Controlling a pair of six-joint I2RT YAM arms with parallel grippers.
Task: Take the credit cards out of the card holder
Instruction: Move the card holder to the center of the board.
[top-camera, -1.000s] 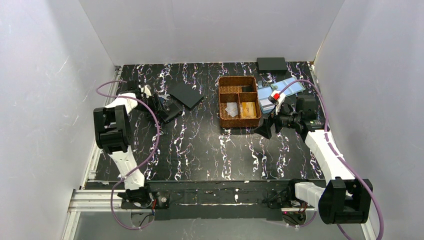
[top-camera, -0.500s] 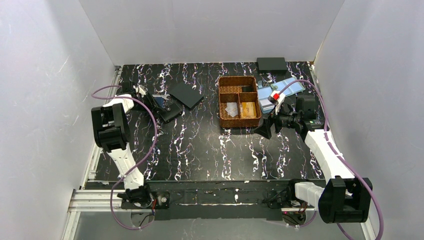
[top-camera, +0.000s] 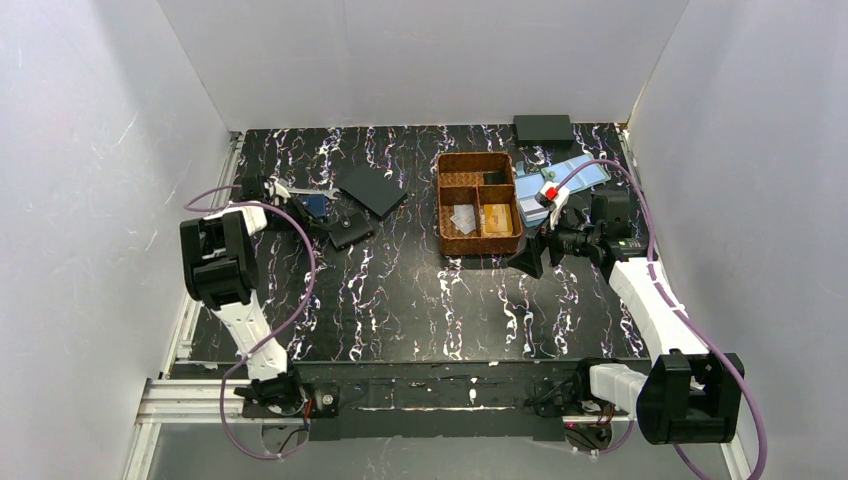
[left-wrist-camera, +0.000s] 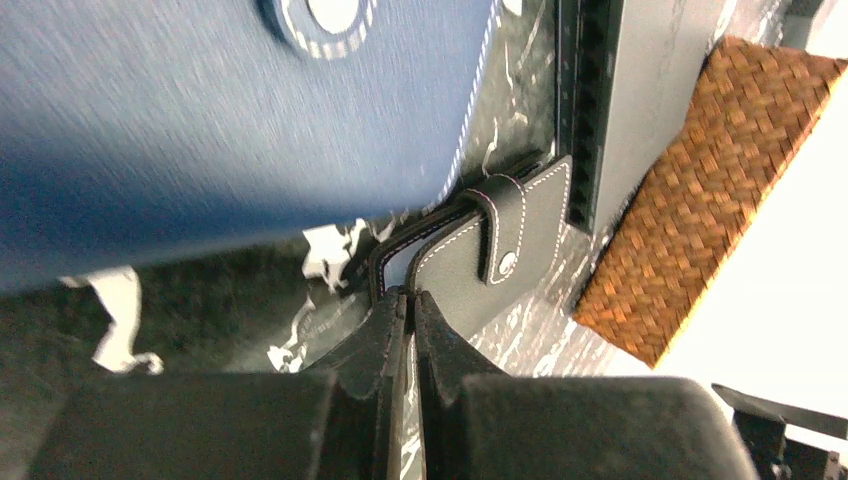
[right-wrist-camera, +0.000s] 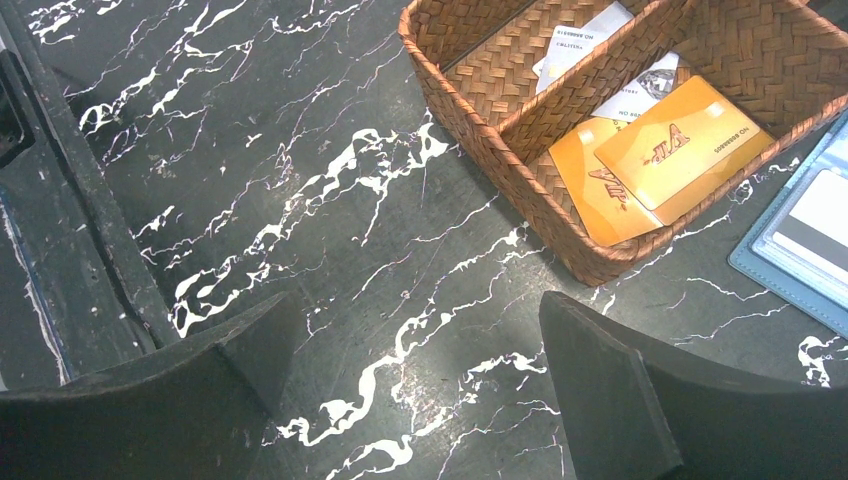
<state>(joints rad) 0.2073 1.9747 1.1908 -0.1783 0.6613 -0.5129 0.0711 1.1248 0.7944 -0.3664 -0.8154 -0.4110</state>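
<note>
The card holder (top-camera: 352, 232) lies shut at the table's left, black with a snap strap; in the left wrist view a sliver of pale blue shows between the card holder's (left-wrist-camera: 470, 280) leaves. My left gripper (top-camera: 320, 222) (left-wrist-camera: 412, 293) is shut, its tips pinching the near corner of the front leaf. Any cards inside are hidden. Two orange-gold credit cards (right-wrist-camera: 680, 145) (top-camera: 497, 218) lie in the basket's near right compartment. My right gripper (top-camera: 530, 258) (right-wrist-camera: 412, 310) hangs open just off the basket's near right corner, with nothing between its fingers.
A woven brown basket (top-camera: 441, 205) (right-wrist-camera: 520, 190) (left-wrist-camera: 690, 200) holds white plastic cards (right-wrist-camera: 580, 40). A navy wallet (top-camera: 315, 205) (left-wrist-camera: 230, 120) and a flat black square (top-camera: 372, 190) lie by the card holder. Pale blue holders (top-camera: 570, 178) (right-wrist-camera: 800, 240) lie right of the basket, and a black box (top-camera: 543, 127) stands at the back.
My left gripper has closed from open onto the card holder's edge, and the left hand has turned a little. The right arm has not moved.
</note>
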